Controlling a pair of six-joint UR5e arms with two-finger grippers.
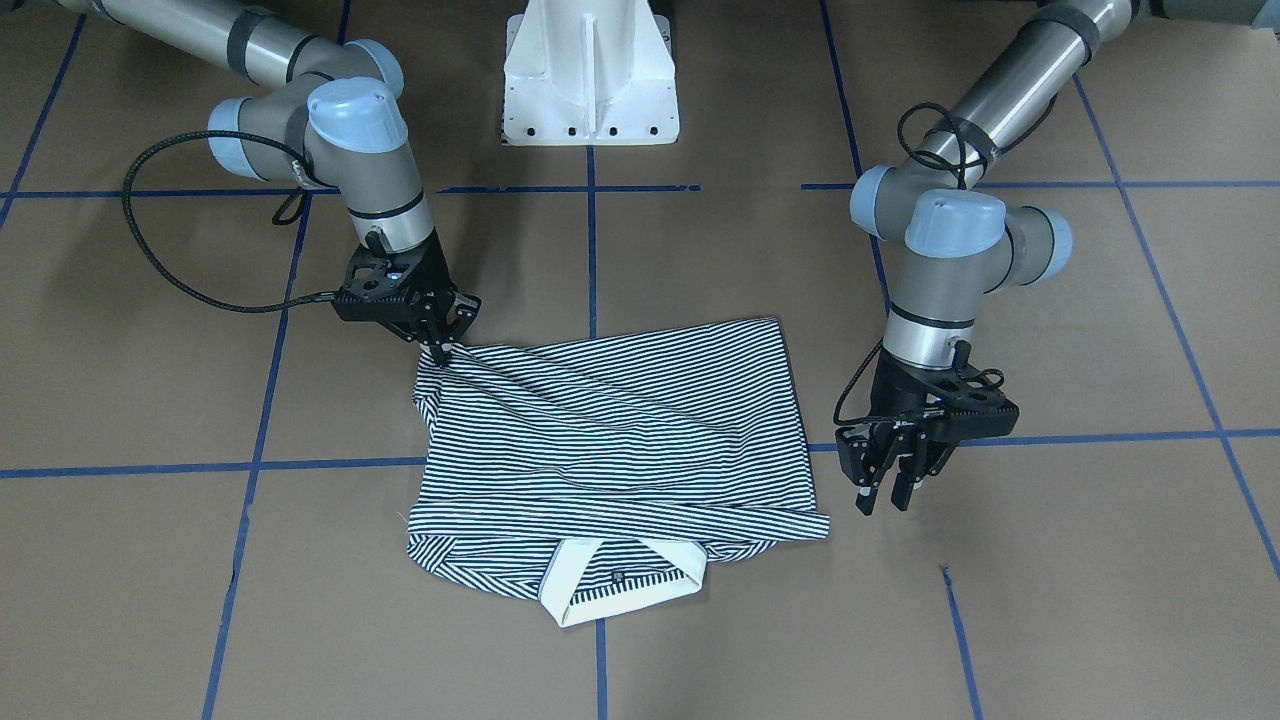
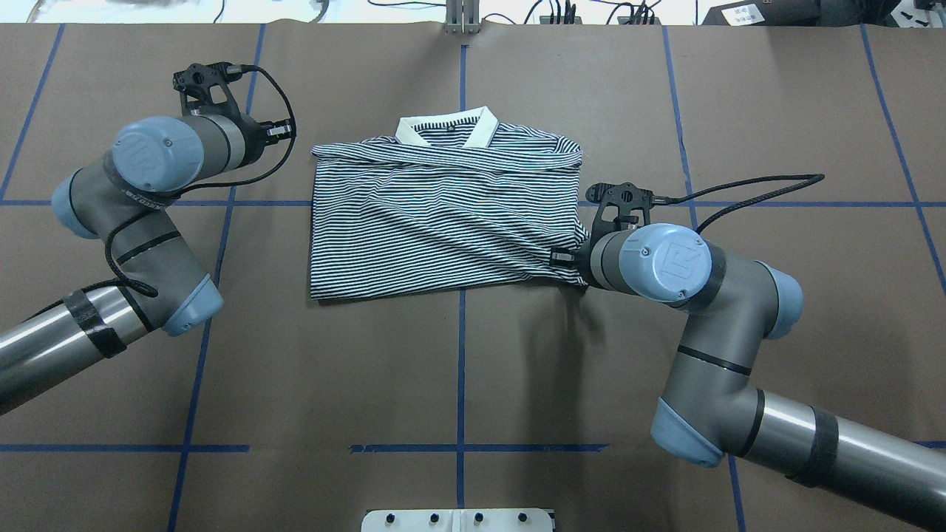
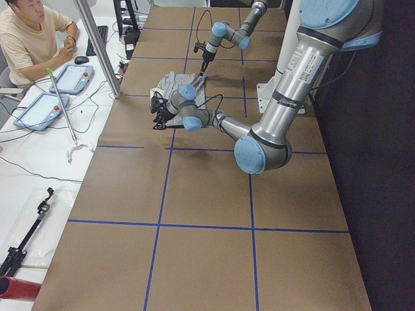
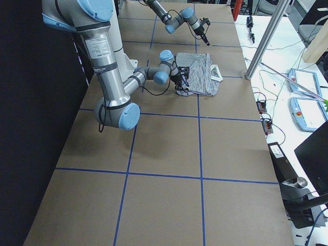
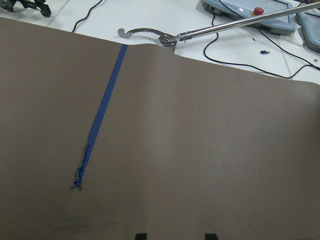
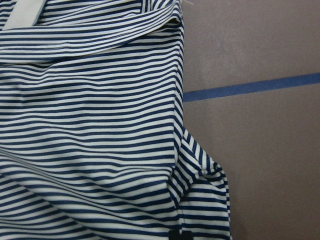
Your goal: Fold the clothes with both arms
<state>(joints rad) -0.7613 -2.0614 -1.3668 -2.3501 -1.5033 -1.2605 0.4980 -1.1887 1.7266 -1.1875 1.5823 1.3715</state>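
Note:
The navy-and-white striped polo shirt (image 1: 610, 440) (image 2: 443, 214) lies folded into a rough rectangle at the table's middle. Its cream collar (image 1: 600, 590) (image 2: 443, 129) points at the far edge from the robot. My right gripper (image 1: 441, 347) is shut on the shirt's near hem corner, and creases radiate from that pinch. The right wrist view shows the striped cloth (image 6: 100, 125) with bare table at the right. My left gripper (image 1: 885, 492) hangs open just off the shirt's other side, near the collar end and clear of the cloth. In the left wrist view its fingertips (image 5: 141, 236) stand apart over bare table.
The white pedestal base (image 1: 590, 80) stands at the robot's side of the table. Blue tape lines (image 1: 590, 250) grid the brown surface. A person (image 3: 32, 32) sits by pendants (image 3: 71, 78) at a side table beyond a metal post (image 3: 97, 45). A grabber tool (image 5: 225, 27) lies past the table's edge.

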